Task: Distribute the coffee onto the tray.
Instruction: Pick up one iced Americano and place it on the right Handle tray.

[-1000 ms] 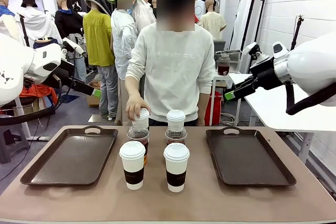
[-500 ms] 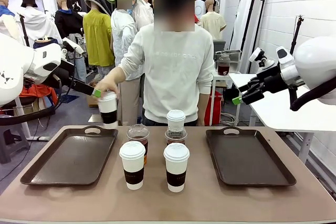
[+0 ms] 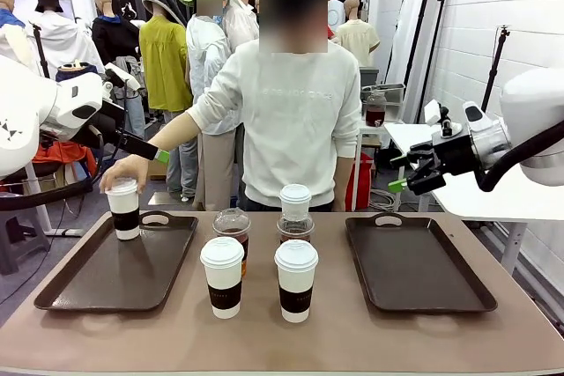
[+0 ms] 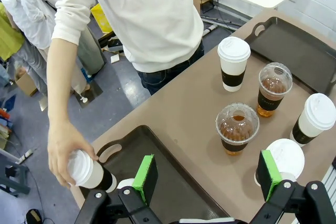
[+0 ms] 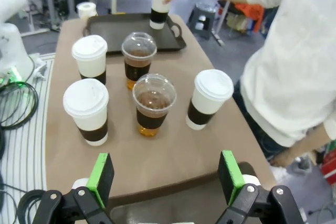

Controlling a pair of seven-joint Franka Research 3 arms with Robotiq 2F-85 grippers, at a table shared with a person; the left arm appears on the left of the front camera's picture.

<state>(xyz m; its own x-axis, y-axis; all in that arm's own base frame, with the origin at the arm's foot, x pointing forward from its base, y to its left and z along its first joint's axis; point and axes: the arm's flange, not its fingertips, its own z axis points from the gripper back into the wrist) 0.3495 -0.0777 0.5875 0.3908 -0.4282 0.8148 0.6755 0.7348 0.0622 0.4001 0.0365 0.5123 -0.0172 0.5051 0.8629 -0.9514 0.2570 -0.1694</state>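
1. The front view seems to stack one paper cup (image 3: 295,199) on a dome-lidded cup (image 3: 293,229). The left wrist view shows it standing on the table (image 3: 352,332) behind that cup (five cups in all are grouped mid-table, between the two trays).
2. The person's hand (image 3: 123,170), arm stretched sideways, grips a sixth cup (image 3: 124,210) by its lid at the far corner of the left tray (image 3: 115,270). I cannot tell whether it is set down.
3. Both arms are raised at the table's sides. The left end effector (image 4: 207,178) and the right end effector (image 5: 165,178) have their fingers spread wide and hold nothing.
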